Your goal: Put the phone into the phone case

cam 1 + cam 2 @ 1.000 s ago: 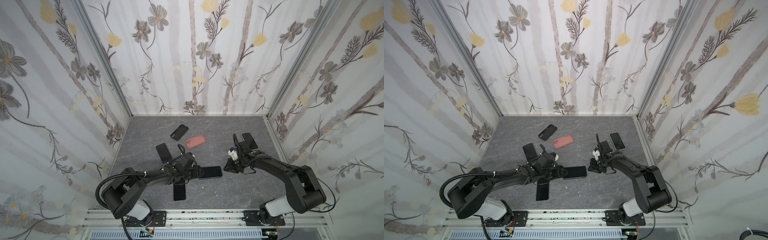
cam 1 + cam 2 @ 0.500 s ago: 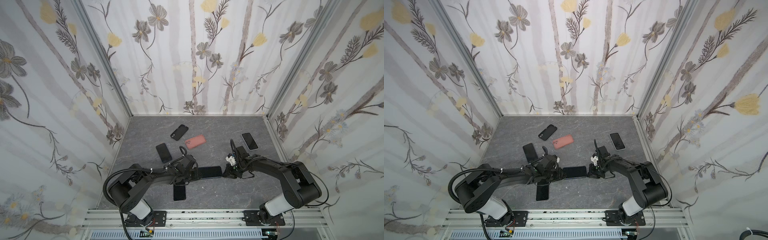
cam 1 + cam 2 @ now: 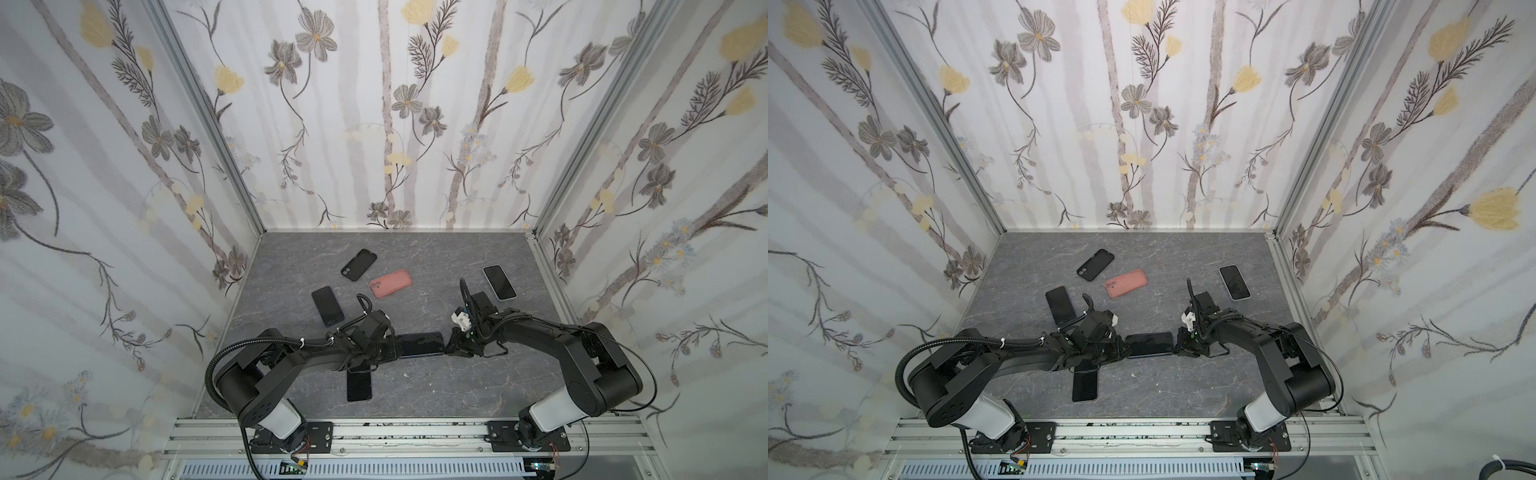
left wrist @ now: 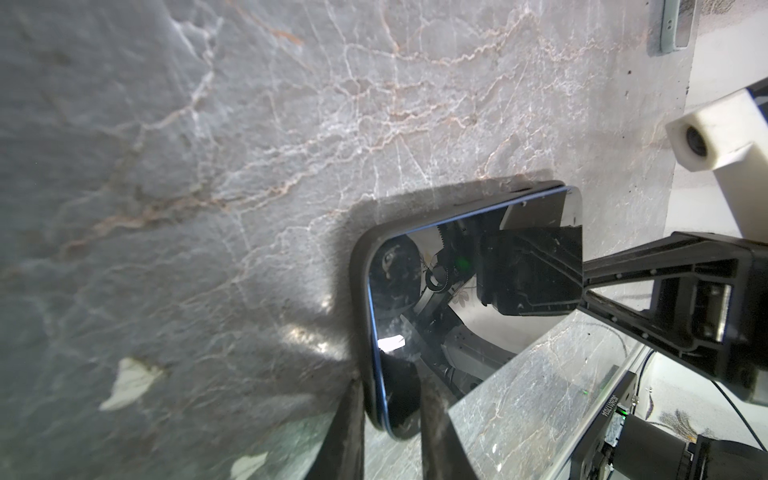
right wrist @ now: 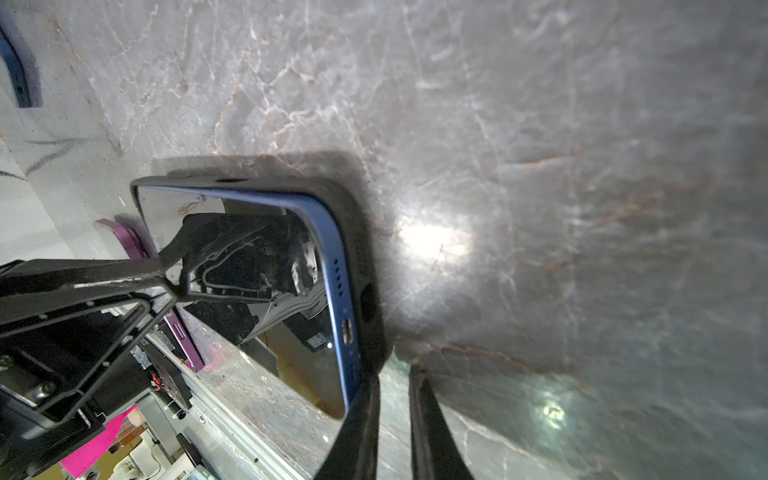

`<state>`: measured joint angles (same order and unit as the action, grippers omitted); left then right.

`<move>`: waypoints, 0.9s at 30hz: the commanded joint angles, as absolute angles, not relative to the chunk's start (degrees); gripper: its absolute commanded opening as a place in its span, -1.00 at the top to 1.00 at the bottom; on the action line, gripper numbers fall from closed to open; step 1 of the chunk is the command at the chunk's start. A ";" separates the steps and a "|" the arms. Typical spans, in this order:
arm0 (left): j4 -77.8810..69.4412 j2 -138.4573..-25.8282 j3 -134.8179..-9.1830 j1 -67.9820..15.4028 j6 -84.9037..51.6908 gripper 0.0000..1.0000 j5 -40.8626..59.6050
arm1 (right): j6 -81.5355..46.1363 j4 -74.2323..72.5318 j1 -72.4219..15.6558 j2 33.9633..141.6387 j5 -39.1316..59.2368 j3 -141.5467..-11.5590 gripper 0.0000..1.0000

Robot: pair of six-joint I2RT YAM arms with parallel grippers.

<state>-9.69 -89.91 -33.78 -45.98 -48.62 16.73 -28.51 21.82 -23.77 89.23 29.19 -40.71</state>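
A blue-edged phone lies screen up mid-floor, sitting in a black phone case. At its port end the blue edge stands proud of the case. My left gripper is shut on the phone's left end, one finger on the glass and one under the case. My right gripper is at the right end. Its fingers stand a narrow gap apart and only one touches the case's corner with its tip.
On the grey floor lie an empty black case, a pink case, a black phone and a white-rimmed phone. Another dark phone lies partly under my left arm. Patterned walls close three sides.
My left gripper has closed onto the phone's left end. My right gripper has come down and forward to the phone's right end, uncovering the white-rimmed phone behind it.
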 commanded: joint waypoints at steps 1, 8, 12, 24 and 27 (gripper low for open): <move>-6.75 -91.29 -33.11 -46.46 -47.90 0.60 13.81 | -28.43 20.86 -24.18 89.52 29.12 -40.59 0.59; -5.92 -91.31 -33.60 -46.47 -47.55 0.60 12.54 | -27.10 25.12 -24.08 87.06 26.96 -42.63 0.55; -5.64 -90.97 -33.68 -46.48 -47.55 0.57 12.23 | -26.59 26.57 -24.09 85.64 26.22 -42.71 0.49; -5.65 -90.29 -33.98 -46.48 -47.56 0.53 11.69 | -23.67 30.36 -23.29 87.06 24.67 -46.32 0.46; -5.63 -90.26 -34.15 -46.54 -47.46 0.53 12.13 | -23.74 29.51 -23.32 86.41 26.71 -45.96 0.46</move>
<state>-11.09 -90.08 -34.06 -46.52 -48.01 14.72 -24.75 28.88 -23.24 86.98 25.15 -45.87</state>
